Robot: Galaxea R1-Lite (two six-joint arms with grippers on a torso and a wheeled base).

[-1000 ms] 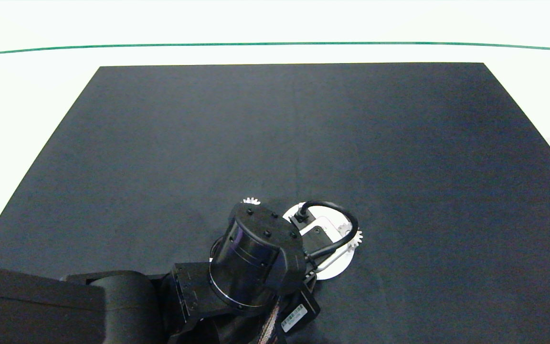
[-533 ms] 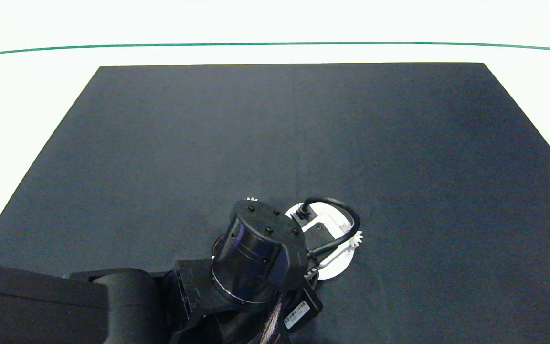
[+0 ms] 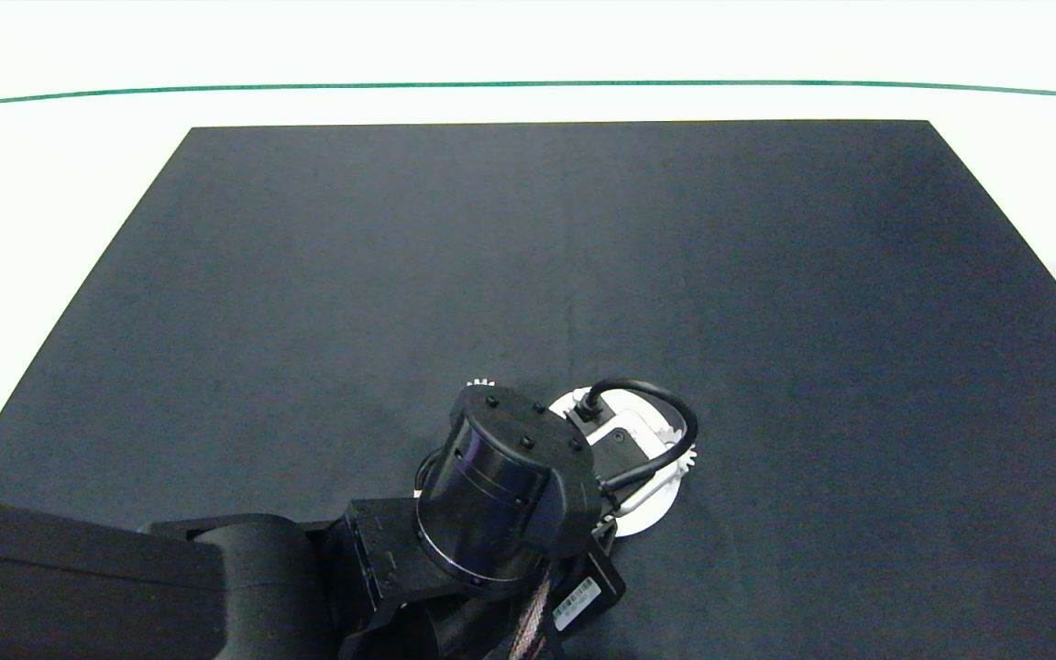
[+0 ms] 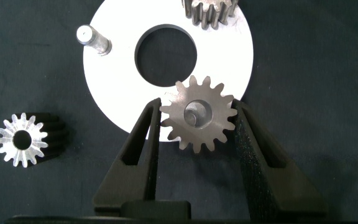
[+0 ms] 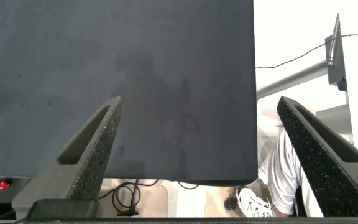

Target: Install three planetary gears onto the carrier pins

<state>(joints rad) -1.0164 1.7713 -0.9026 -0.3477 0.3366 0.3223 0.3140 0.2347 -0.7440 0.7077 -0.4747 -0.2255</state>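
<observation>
A planetary gear [image 4: 198,115] is gripped by the left gripper [image 4: 197,124] over a carrier pin [image 4: 192,115]; the right gripper [image 5: 211,155] is spread wide.

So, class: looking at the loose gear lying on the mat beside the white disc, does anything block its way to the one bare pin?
Nothing visible does. The loose gear lies on the mat; mostly open mat separates it from the bare pin.

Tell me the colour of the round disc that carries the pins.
White; the disc shows best in the left wrist view.
</observation>
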